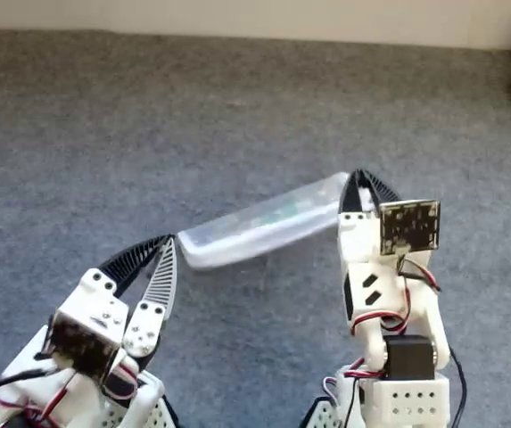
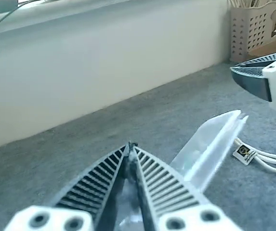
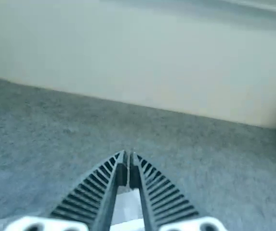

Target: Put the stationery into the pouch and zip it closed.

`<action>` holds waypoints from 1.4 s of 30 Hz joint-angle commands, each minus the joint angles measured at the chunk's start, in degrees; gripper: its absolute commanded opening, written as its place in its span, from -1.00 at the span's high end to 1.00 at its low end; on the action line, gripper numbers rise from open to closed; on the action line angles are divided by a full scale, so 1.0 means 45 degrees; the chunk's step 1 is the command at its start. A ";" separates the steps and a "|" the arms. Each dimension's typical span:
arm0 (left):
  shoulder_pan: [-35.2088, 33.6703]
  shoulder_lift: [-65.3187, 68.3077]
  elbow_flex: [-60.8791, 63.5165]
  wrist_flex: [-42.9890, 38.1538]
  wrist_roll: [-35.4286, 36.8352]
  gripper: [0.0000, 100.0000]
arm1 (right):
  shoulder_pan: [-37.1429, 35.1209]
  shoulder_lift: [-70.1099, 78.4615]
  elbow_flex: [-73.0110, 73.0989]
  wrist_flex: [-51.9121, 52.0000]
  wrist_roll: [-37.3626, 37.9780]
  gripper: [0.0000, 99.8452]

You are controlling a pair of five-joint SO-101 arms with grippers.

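The pouch (image 1: 259,227), a long shape of clear, glossy plastic with small things dimly seen inside, lies across the grey, carpet-like counter (image 1: 103,134) between the two arms. The left gripper (image 1: 170,241) has its ribbed black fingers closed by the pouch's near end, with no plastic pinched between them. The right gripper (image 1: 360,183) is at the other end, its fingers pressed together; I cannot tell if they touch the pouch. A white looped cord (image 2: 263,159) lies beside the pouch. A perforated basket (image 2: 253,29) stands at the wall.
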 commanded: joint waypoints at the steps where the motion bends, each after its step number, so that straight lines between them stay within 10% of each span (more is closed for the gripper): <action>1: -0.1123 -0.0010 0.0381 -0.0078 0.0039 0.98 | 0.0322 -0.0068 -0.1201 0.1885 -0.0039 0.98; 19: -0.1416 0.0010 0.2569 -0.1348 0.0117 0.80 | 0.1709 0.0654 0.0869 0.4444 0.2422 0.98; 42: -0.3038 0.0010 0.2510 -0.1348 0.1250 0.80 | 0.3858 1.7944 -0.9485 0.5597 0.2442 0.99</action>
